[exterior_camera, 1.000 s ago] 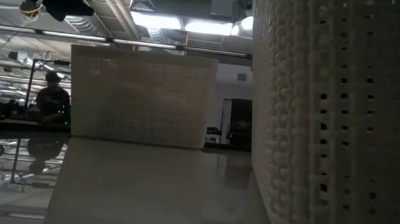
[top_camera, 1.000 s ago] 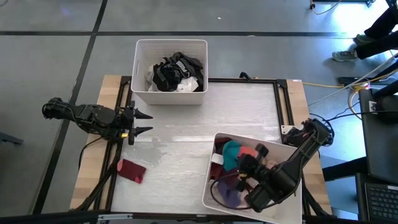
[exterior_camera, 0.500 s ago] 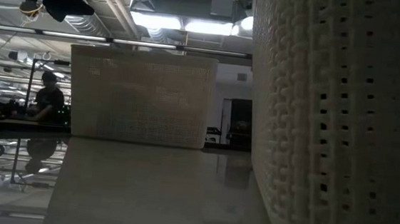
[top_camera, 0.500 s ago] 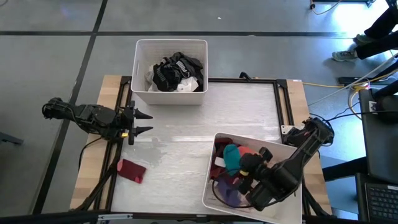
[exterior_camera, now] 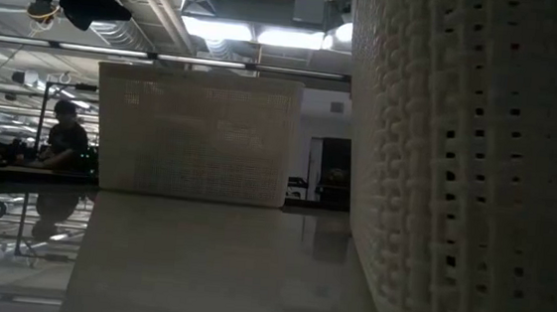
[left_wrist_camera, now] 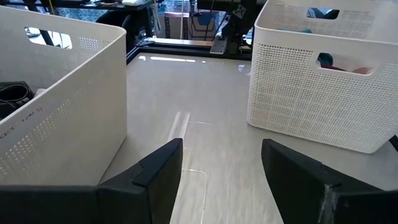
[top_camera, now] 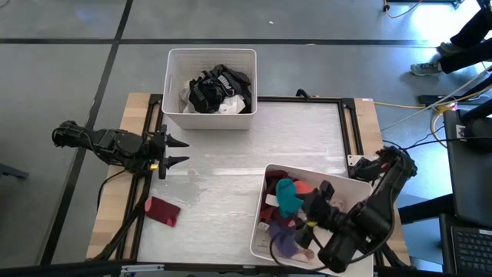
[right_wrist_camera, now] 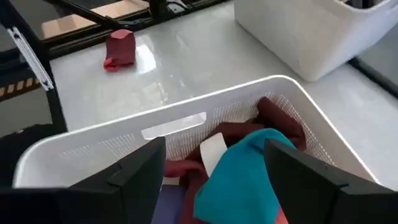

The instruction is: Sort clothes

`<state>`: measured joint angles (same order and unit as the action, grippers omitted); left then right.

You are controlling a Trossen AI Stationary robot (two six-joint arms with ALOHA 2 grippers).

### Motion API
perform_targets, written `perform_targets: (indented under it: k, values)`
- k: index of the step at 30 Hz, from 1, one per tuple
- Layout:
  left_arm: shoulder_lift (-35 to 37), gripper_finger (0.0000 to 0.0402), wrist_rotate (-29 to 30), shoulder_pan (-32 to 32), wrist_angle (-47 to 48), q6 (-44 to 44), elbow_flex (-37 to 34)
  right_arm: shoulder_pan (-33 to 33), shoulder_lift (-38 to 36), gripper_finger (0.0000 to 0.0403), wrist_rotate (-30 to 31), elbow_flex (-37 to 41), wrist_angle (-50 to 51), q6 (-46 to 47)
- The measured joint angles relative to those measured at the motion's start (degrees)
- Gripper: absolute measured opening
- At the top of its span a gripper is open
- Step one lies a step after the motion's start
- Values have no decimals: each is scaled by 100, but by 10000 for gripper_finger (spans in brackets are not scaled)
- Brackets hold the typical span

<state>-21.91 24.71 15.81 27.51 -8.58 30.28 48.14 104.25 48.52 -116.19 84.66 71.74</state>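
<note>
High view first: right gripper hangs over the near bin at lower right of the frame, fingers spread wide and holding nothing. Below it sits a heap of clothes, teal, maroon, pink and purple, piled inside that bin. Right wrist view shows the teal piece on maroon cloth between the parted fingers. Over at centre left, the left gripper waits above the table edge, fingers apart and empty. A lone maroon garment lies on the tabletop at lower left, well apart from both bins. The far bin at upper centre holds black and white clothing.
</note>
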Motion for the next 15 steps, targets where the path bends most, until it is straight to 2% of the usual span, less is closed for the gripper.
perform_targets:
  k: [8,11,15]
  values:
    - [-475,210,-1,0,-347,12,0,97,9,271,1511,916,-395,-330]
    - [-868,210,-2,1,-597,181,0,17,7,271,1971,1374,-937,-713]
    - [-1440,210,-4,1,-646,299,137,-112,7,271,2273,1939,-1822,-1340]
